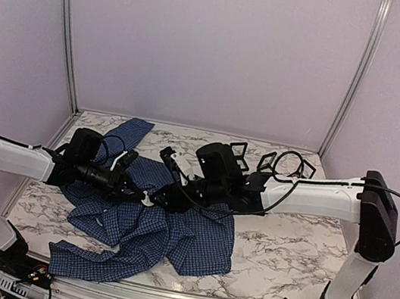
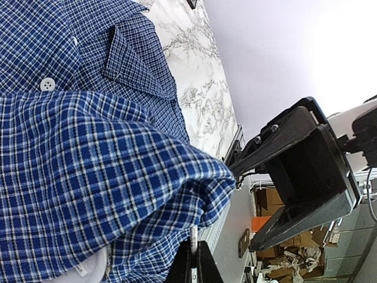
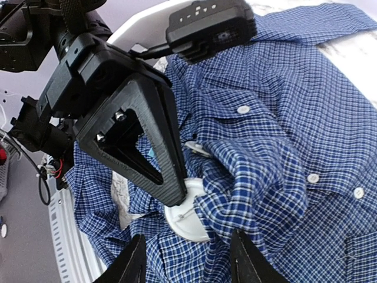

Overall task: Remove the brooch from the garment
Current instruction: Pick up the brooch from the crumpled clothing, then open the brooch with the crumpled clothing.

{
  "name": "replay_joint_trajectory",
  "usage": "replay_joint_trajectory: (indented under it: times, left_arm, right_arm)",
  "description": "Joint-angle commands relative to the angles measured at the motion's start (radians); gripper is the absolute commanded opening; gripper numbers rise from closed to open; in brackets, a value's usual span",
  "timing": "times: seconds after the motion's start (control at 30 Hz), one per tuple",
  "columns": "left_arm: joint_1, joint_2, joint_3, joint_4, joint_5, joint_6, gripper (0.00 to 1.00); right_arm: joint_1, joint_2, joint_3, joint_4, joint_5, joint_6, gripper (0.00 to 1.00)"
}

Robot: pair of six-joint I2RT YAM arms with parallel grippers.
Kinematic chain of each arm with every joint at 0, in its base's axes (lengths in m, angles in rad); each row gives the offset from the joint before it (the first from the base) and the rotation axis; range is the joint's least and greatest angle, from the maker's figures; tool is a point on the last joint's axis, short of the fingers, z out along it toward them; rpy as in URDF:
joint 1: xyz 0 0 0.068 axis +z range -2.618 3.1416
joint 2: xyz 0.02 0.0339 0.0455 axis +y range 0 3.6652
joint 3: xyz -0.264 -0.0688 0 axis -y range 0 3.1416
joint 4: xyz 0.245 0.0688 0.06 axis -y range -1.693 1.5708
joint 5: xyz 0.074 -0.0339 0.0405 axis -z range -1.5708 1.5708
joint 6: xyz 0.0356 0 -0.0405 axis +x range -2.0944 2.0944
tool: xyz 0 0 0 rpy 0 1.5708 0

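Observation:
The garment (image 1: 170, 237) is a dark blue checked shirt, crumpled on the marble table; it also fills the left wrist view (image 2: 88, 147) and the right wrist view (image 3: 283, 130). The brooch (image 3: 191, 215) shows only its white round back with a metal pin running into a fold of the cloth; its coloured face is hidden. My left gripper (image 1: 142, 195) is shut on the brooch's rim, seen as a thin pale edge (image 2: 194, 239) between its closed fingers (image 2: 187, 268). My right gripper (image 3: 191, 262) is open and empty, its fingers either side of the brooch and just short of it.
Small black square frame boxes (image 1: 267, 161) stand at the back right of the table, behind the right arm. Pale buttons (image 3: 242, 109) run along the shirt front. The metal front rail (image 1: 160, 296) is at the table's near edge.

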Motion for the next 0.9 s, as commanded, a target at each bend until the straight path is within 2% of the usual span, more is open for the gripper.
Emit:
replay_joint_trajectory:
  times: [0.0, 0.27, 0.53, 0.87]
  left_arm:
    - [0.009, -0.038, -0.014, 0.074, 0.029, -0.016, 0.00]
    - [0.009, -0.035, -0.015, 0.091, 0.026, -0.013, 0.00]
    - [0.006, -0.037, -0.018, 0.142, 0.025, -0.034, 0.00]
    - [-0.011, -0.048, -0.023, 0.134, 0.008, -0.025, 0.00]
  right_arm:
    - [-0.041, 0.038, 0.036, 0.006, -0.143, 0.094, 0.45]
    - [-0.113, 0.059, 0.001, 0.157, -0.328, 0.240, 0.48]
    - [-0.122, 0.108, 0.033, 0.178, -0.384, 0.290, 0.50]
    - [-0.141, 0.150, 0.033, 0.285, -0.431, 0.383, 0.43]
